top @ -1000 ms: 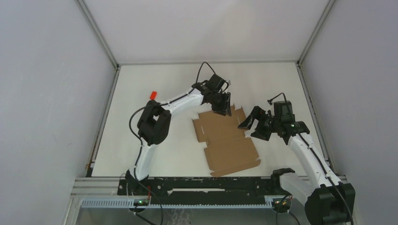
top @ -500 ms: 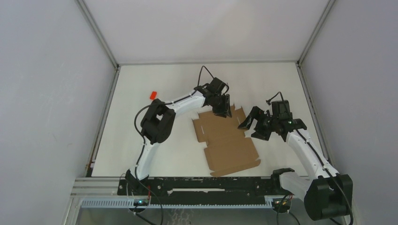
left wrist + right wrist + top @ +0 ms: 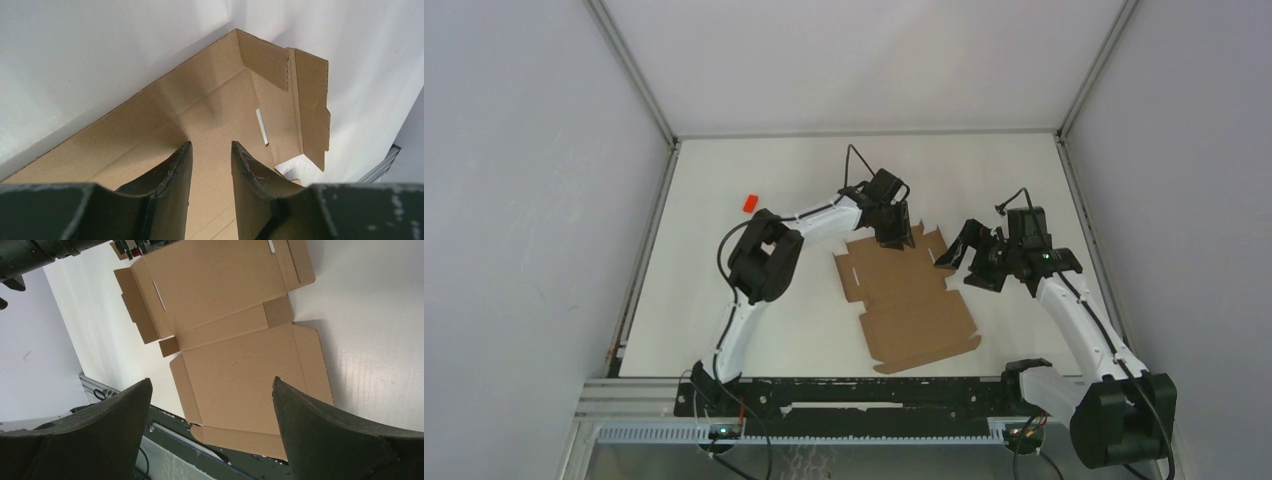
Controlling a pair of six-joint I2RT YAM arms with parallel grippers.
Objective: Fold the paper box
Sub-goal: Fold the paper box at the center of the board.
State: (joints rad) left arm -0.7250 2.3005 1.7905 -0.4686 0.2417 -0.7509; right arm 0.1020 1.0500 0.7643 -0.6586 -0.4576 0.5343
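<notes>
Probably early in folding: working the far edge of the paper box (image 3: 909,300), flat on the counter (image 3: 724,300). Left end effector (image 3: 210,145) narrowly spread above it (nothing pinched), right end effector (image 3: 956,270) gaping alongside. Next, likely calls for lifting a flap.

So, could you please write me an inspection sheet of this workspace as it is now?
Surface: white table, flat, no marks seen.
Job's things: paper box, a brown die-cut sheet lying mostly flat, some far flaps bent up.
Clutter: small red block at far left, apart from the sheet.
Grippers: left gripper at the sheet's far edge, jaws narrowly apart, nothing seen between; right gripper wide open by the sheet's right edge, holding nothing.
Cables: black cables loop at both wrists, off the sheet.
Surroundings: white walls on three sides; metal rail at the near edge.
</notes>
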